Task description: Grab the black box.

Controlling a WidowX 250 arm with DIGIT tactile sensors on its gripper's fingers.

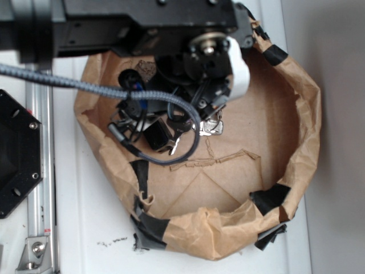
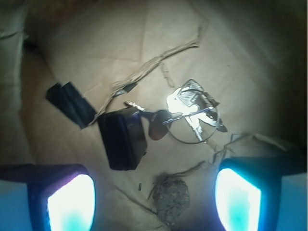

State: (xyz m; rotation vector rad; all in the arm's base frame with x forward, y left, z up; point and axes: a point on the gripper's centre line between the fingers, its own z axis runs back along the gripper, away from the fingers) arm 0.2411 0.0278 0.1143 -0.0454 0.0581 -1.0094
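1. A big brown paper bowl (image 1: 296,114) sits on the white table (image 1: 91,228), its rim patched with black tape (image 1: 268,197).
2. The robot arm (image 1: 131,23) reaches over the bowl and hides much of its floor in the outside view.
3. The gripper (image 2: 154,197) hangs above the floor with its jaws wide open, holding nothing.
4. The black box (image 2: 123,138) lies on the paper floor, between the fingers and nearer the left one.
5. A ring of silver keys (image 2: 192,113) lies just beside the box, and its dark fob (image 2: 159,124) touches the box's corner.
6. A brown rock (image 2: 172,195) sits near the box, between the fingers.
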